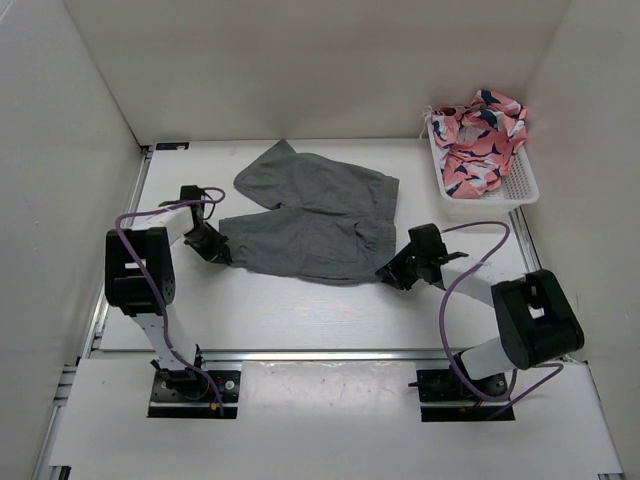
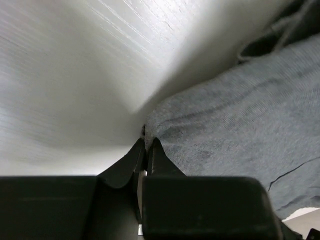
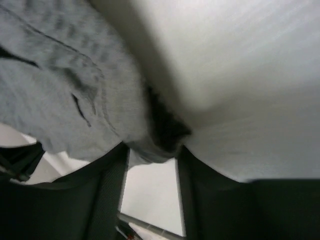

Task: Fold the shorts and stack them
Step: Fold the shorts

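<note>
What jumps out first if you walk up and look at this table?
The grey shorts spread flat mid-table, with the left gripper pinching one bottom corner and the right gripper at the other. Next, the pink patterned cloth heaped in a white basket at the far right.

Bare table [image 1: 300, 310] lies open near the shorts [image 1: 310, 215]; a basket [image 1: 520, 185] blocks the far right corner.

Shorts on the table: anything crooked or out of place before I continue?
The shorts lie askew: the far leg kinks toward the back wall, so the two legs splay apart instead of lying parallel. Behind on the right, pink patterned cloth spills over the white basket rim. Nothing looks damaged.
</note>
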You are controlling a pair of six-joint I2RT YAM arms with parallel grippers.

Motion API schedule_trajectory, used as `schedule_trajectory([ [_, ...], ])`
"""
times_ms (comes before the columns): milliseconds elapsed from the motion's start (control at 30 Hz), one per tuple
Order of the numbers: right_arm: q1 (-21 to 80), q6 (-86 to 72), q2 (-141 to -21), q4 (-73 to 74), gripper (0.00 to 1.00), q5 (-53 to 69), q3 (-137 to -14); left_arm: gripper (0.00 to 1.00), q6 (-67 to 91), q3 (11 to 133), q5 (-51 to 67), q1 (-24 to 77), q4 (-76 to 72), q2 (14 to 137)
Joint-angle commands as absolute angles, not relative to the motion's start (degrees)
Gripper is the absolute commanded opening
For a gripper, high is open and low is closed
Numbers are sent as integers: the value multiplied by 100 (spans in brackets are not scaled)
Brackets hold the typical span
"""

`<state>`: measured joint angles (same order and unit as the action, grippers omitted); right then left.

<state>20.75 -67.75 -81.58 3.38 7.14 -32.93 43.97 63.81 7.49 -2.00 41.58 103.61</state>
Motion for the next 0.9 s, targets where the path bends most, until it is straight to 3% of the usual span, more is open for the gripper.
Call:
schedule_trajectory([
  [0, 2136, -6585, -8550, 158, 33, 36, -3796, 10, 4386, 6591, 694, -185, 4104, 10074],
  [33, 2188, -6487, -8552, 437, 8, -61, -3945, 10, 4334, 6592, 694, -185, 4104, 10003],
  [67, 2188, -6408, -8604, 700, 0, -183, -4312, 10, 4333, 6653, 747, -237, 4104, 9915],
  [367, 2329, -4765, -7612, 2317, 0, -1072, -6185, 10, 4096, 8214, 633, -404, 5053, 8281],
  [867, 2496, -2356, -6144, 4376, 0, 544, -9692, 10, 3710, 12197, 9, -800, 5906, 6293],
])
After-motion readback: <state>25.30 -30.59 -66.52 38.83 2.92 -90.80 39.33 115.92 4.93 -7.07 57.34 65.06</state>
